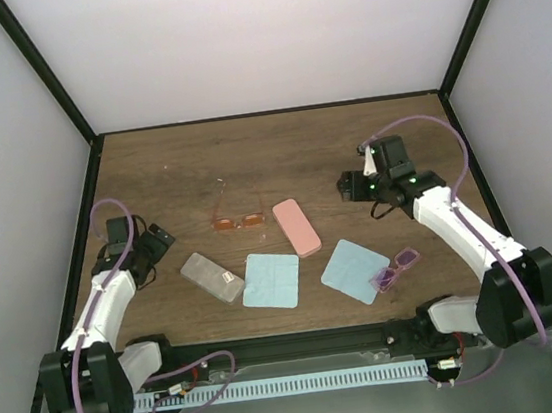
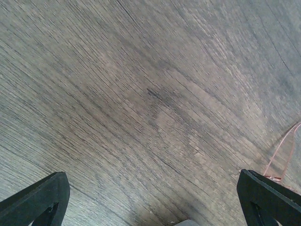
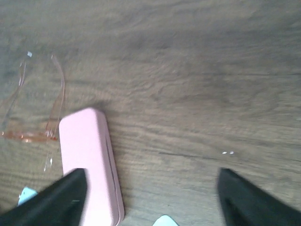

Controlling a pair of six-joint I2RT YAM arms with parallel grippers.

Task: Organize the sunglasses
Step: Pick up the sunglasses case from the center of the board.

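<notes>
Nearest, at 5 o'clock on the tabletop (image 1: 279,146), the purple-pink sunglasses (image 1: 397,270) touch the right corner of a light blue cloth (image 1: 355,270). A second cloth (image 1: 271,281) and a grey case (image 1: 211,276) lie toward 7 o'clock. Farther, the orange sunglasses (image 1: 237,218) lie just beside the pink case (image 1: 297,227), at its 10 o'clock. The left end effector (image 1: 162,237), at 9 o'clock, stands wide apart and empty. The right end effector (image 1: 351,185), at 2 o'clock, is apart and also empty.

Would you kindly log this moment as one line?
left gripper open, empty | right gripper open, empty | orange sunglasses, purple sunglasses on table
</notes>
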